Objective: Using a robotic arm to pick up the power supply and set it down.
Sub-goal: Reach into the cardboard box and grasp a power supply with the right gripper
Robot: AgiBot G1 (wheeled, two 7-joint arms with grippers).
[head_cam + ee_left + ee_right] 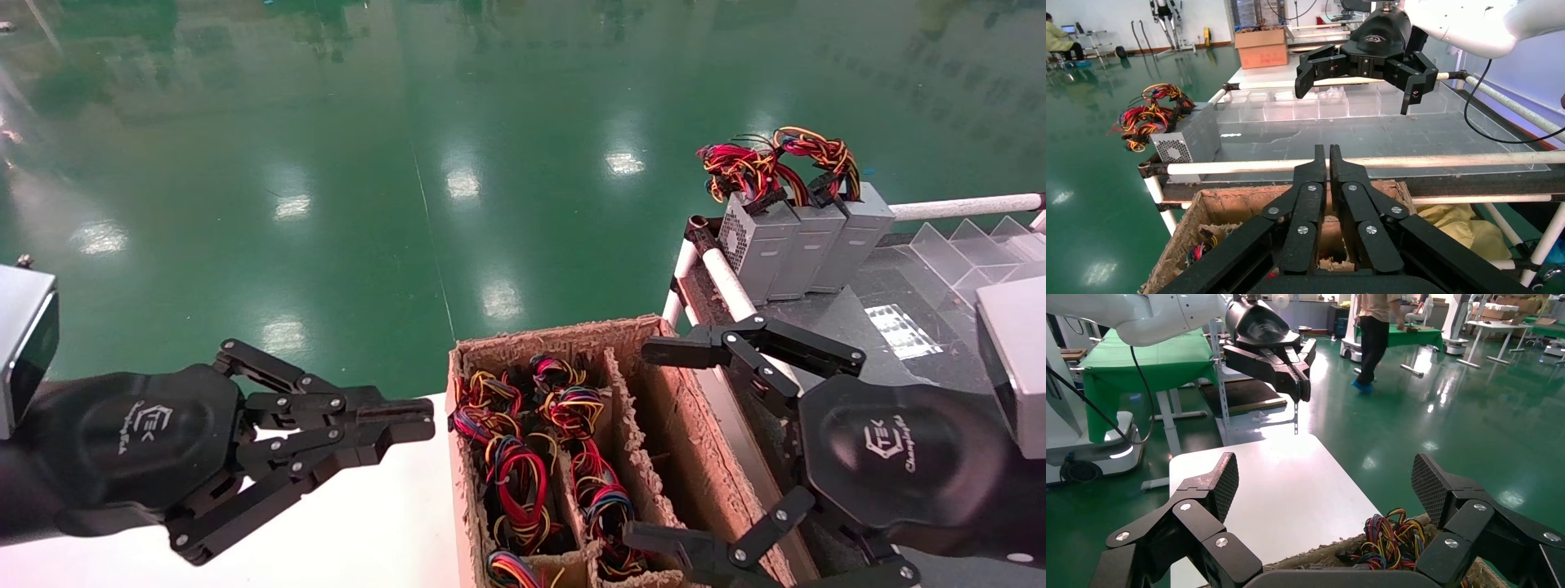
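Cardboard walled the box (pixel 637 359) of coloured wire bundles (pixel 523 465) that sat between the two arms, and the right gripper (pixel 658 441) hung spread wide and empty over its right-hand compartment. The left gripper (pixel 409 420) was parked over the white table (pixel 359 531) just left of the box, fingers pressed together on nothing. Three grey power supplies (pixel 805 241) stood side by side on the rack (pixel 899 318) beyond, well apart from both grippers.

A white logo reading "TEK" with a script line beneath, seemingly "Changingtek", is printed on the left gripper (pixel 384 433) housing. The same marking is borne by the right gripper (pixel 662 445).
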